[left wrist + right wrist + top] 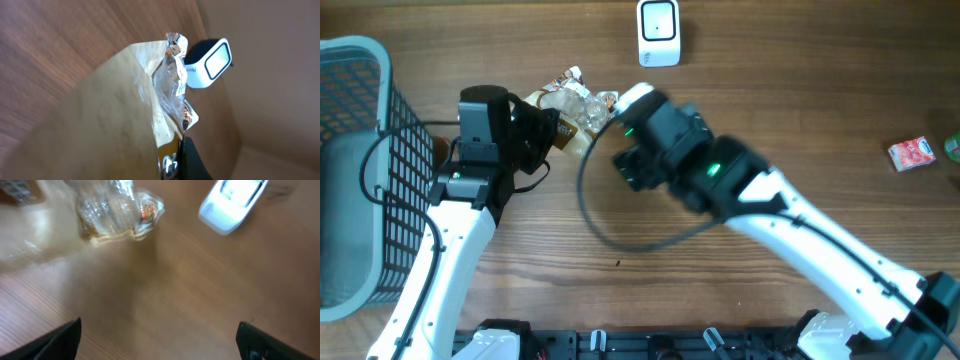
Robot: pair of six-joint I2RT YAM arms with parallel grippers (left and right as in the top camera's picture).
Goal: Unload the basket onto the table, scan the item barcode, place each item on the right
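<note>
Status: pickup done, scan not yet done.

- Your left fingers were clenched on one end of the snack packet, which stuck out ahead of them.
- Your right fingers stood wide apart with nothing between them. The packet lay ahead of them and off to their left, clear of both tips. Only bare table sat under the gap.
- The scanner stood beyond the packet's far end, ahead of the left fingers and not touching it. Its window faced up toward the camera in the left wrist view.
- No barcode was legible in any view, so I could not tell which face carried it.

Remaining, as I judged it: turn the coded face to the window and bring it closer.
</note>
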